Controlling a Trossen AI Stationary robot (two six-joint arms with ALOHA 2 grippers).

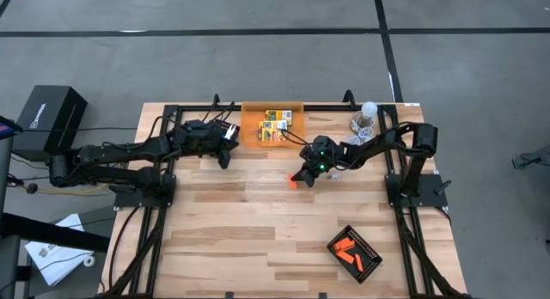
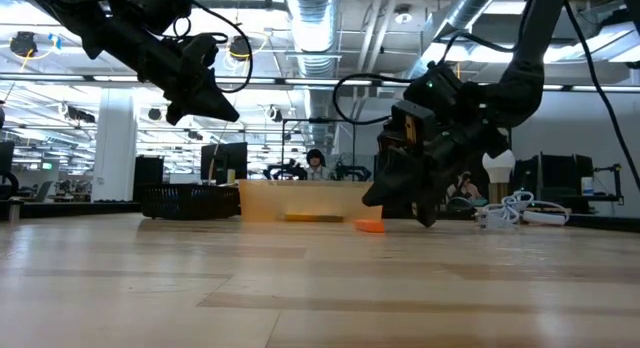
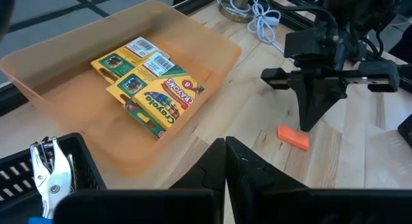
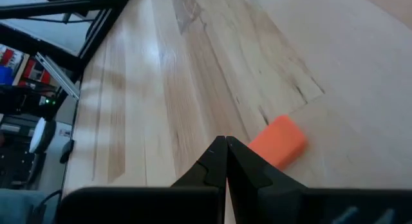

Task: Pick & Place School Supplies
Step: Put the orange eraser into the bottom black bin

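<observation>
Your right gripper (image 1: 302,178) sits low over the middle of the tabletop (image 1: 241,239), its fingers pressed together with nothing between them. An orange stick (image 4: 277,142) lies flat on the wood just beside the fingertips; in the right wrist view it shows right next to the closed tips, not gripped. The low view shows the same stick (image 2: 369,226) on the tabletop below that gripper, and in the high view it appears as a small orange spot (image 1: 293,183) at the gripper's tip.

Your left gripper (image 1: 224,157) hangs above the tabletop near the far edge, just left of the orange bin (image 1: 249,127). Its fingers are also closed on nothing.

The bin stands at the far edge between the two arms. Inside it lie the crayon boxes (image 3: 151,85), flat and overlapping one another. You can see them in the high view too (image 1: 275,125).

Near the bin, in the left wrist view, a black tray (image 3: 80,161) holds pliers (image 3: 50,176); only the metal jaws and a bit of blue handle show.

A second black tray (image 1: 368,246) sits at the near right of the tabletop, with more orange sticks (image 1: 347,250) lying in it, well apart from the gripper.

A white cable with a bulb (image 1: 364,118) rests at the far right corner.
</observation>
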